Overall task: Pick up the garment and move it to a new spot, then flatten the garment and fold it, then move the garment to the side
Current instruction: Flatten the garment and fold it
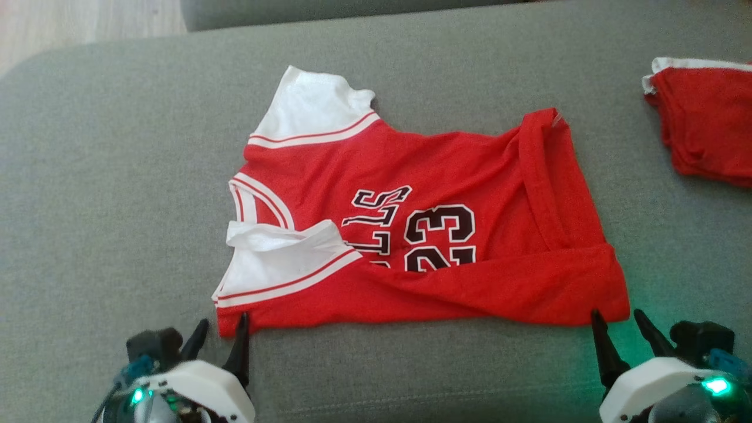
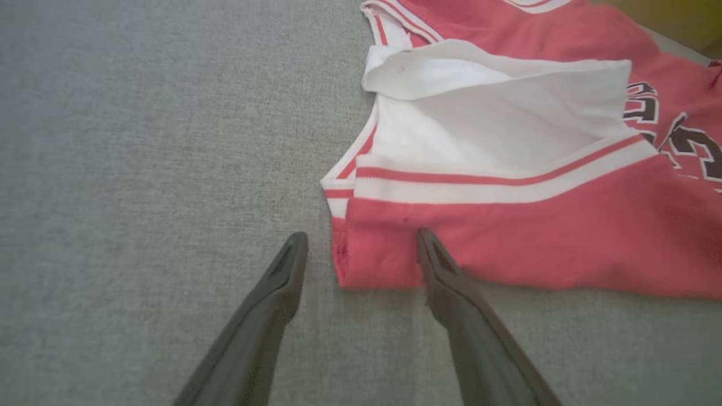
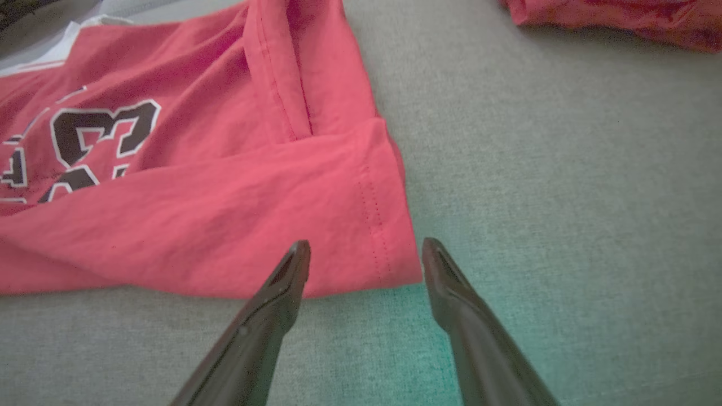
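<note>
At inspection my left gripper (image 1: 223, 320) stood with its jaws spread wide and nothing held. The near-left corner of the garment (image 1: 411, 235) lay between the two fingers, and the inner fingertip (image 2: 427, 242) rested at or just over the red edge. I could not confirm contact. The garment, a red jersey with white sleeves, lay on the grey cushion (image 1: 117, 176) directly ahead of both sets of jaws. Its near long edge ran from one set to the other. Its long axis ran crosswise to my fingers, with the collar and sleeves at my left and the hem at my right. The printed side faced up. A near band of cloth was folded back over the lower part of the number, and the near sleeve was rumpled. I judged the cloth light, soft and limp. It should sag between two holds and resist nothing, but folded layers may slide apart unless pinched together. The two near corners looked the soundest holds, each taken through all layers. My right gripper (image 1: 617, 314) was likewise spread and empty, the near-right hem corner just between its fingertips. Well beyond it to the right lay a second red garment (image 1: 705, 129), apart from the first.
</note>
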### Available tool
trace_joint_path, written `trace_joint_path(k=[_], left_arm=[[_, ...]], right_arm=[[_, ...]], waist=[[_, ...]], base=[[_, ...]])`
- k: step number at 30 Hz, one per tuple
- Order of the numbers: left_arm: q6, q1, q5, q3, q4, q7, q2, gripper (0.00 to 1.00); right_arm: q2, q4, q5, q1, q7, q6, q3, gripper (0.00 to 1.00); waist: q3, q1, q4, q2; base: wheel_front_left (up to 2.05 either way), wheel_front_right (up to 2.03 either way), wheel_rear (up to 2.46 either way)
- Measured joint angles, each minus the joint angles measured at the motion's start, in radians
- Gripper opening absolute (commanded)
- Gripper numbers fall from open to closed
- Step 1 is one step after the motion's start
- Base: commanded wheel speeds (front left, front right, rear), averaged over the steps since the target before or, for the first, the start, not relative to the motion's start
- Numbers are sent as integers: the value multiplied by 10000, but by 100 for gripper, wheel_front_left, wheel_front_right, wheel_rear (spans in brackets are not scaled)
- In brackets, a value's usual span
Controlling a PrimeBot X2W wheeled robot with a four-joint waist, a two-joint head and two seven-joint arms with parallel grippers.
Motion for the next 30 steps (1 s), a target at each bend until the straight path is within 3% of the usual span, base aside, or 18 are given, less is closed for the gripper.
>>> trace_joint_path(k=[13, 14, 15, 16, 17, 18, 19, 30], left_arm=[[-552, -1035, -360, 36, 466, 274, -13, 100], [-631, -1086, -385, 25, 504, 274, -13, 96], [-702, -1124, -412, 21, 546, 274, -4, 49], [-713, -1172, -435, 27, 581, 272, -4, 14], [-717, -1233, -435, 27, 629, 272, -2, 0], [-780, -1274, -435, 12, 652, 272, -2, 0], [-802, -1290, -449, -10, 658, 272, -21, 0], [-414, -593, -527, 31, -255, -19, -31, 0]], right_arm=[[25, 612, 13, -1084, 441, 0, -345, 100], [25, 704, 13, -1159, 487, 0, -353, 100], [25, 786, 13, -1220, 487, 0, -357, 100], [25, 853, 17, -1262, 487, 0, -357, 100], [25, 928, 46, -1296, 499, 0, -359, 50], [25, 980, 107, -1325, 497, 0, -359, 31], [25, 1014, 125, -1368, 497, 0, -376, 0], [35, 803, 619, -1345, 393, 0, -616, 0]], waist=[[766, 0, -34, 0], [803, 0, -34, 0], [836, 0, -34, 0], [864, 0, -32, 0], [887, 0, -28, 0], [907, 0, -21, 0], [919, 0, -14, 0], [733, 1, 134, 0]], base=[[0, 0, 0], [0, 0, 0], [0, 0, 0], [0, 0, 0], [0, 0, 0], [0, 0, 0], [0, 0, 0], [0, 0, 0]])
